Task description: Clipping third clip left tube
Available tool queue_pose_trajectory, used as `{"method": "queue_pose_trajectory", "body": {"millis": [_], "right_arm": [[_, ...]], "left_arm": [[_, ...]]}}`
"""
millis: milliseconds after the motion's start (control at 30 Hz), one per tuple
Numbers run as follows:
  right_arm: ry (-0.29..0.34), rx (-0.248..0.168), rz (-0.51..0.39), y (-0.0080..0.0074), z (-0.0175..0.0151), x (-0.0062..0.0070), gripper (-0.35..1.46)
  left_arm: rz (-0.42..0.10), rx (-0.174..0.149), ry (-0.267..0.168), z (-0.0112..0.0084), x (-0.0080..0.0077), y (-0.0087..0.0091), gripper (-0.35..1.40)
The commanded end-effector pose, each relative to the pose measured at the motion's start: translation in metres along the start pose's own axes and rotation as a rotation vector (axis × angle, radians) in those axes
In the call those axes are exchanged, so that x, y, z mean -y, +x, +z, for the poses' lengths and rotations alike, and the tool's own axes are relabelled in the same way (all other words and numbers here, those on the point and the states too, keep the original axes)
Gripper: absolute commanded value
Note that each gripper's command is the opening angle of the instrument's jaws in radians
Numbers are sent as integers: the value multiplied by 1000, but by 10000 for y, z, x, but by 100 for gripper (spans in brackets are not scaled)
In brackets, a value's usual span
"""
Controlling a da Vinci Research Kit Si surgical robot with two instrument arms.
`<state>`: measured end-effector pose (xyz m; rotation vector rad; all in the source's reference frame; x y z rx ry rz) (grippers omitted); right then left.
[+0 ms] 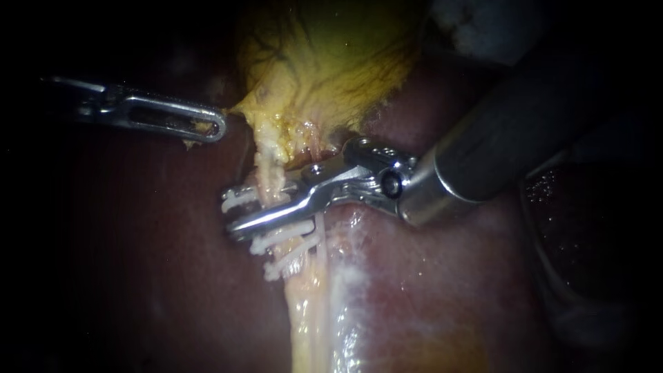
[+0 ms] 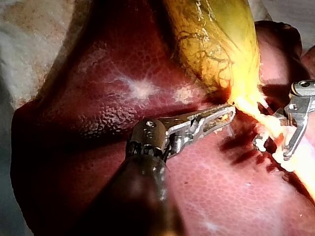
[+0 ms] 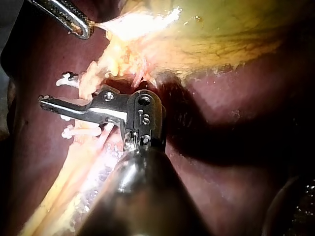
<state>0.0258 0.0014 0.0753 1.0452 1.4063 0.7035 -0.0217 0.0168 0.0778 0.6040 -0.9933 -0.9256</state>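
Observation:
The yellow-green gallbladder point(image 1: 324, 62) narrows into a pale left tube point(image 1: 307, 304) that runs down over the liver point(image 1: 138, 262). My right instrument point(image 1: 233, 213) reaches across this tube, one jaw on each side with a gap between them. A white clip point(image 1: 238, 199) lies at the tip of its upper jaw. Two more white clips point(image 1: 286, 236) point(image 1: 284, 266) sit on the tube just below the lower jaw. My left instrument point(image 1: 210, 128) is shut on a strand of gallbladder tissue point(image 1: 238, 110) and holds it to the left; the left wrist view shows that grip point(image 2: 224, 117) too.
Dark red liver point(image 2: 98, 98) lies to the left and right of the tube and gallbladder. White gauze point(image 1: 483, 21) shows at the upper right behind my right shaft. A dark glossy fold point(image 1: 580, 235) lies at the right edge.

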Motion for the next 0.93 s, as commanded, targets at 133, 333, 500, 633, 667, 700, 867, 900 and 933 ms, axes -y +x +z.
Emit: {"method": "queue_pose_trajectory", "body": {"millis": [133, 333, 500, 633, 667, 700, 867, 900, 933], "right_arm": [[0, -1, 42, 1, -1, 1, -10], [0, 0, 71, 0, -3, 2, -35], [-1, -1, 70, -2, -3, 1, -35], [-1, -1, 69, -3, -4, 1, -35], [-2, -1, 69, -3, -4, 0, -35], [-2, -1, 69, -3, -4, 0, -35], [-2, -1, 69, -3, -5, -1, -35], [-2, -1, 69, -3, -5, -1, -35], [-2, -1, 69, -3, -5, -1, -35]], "left_arm": [[0, 0, 0, 0, 0, 0, -35], [0, 0, 0, 0, 0, 0, -35], [0, 0, 0, 0, 0, 0, -35], [0, 0, 0, 0, 0, 1, -35], [0, 0, -1, 0, 0, 1, -35], [0, 0, -1, 0, 0, 1, -35], [1, 0, -1, 1, 0, 1, -35], [1, 0, -1, 1, 0, 1, -35], [1, 0, -1, 1, 0, 1, -35]]}}
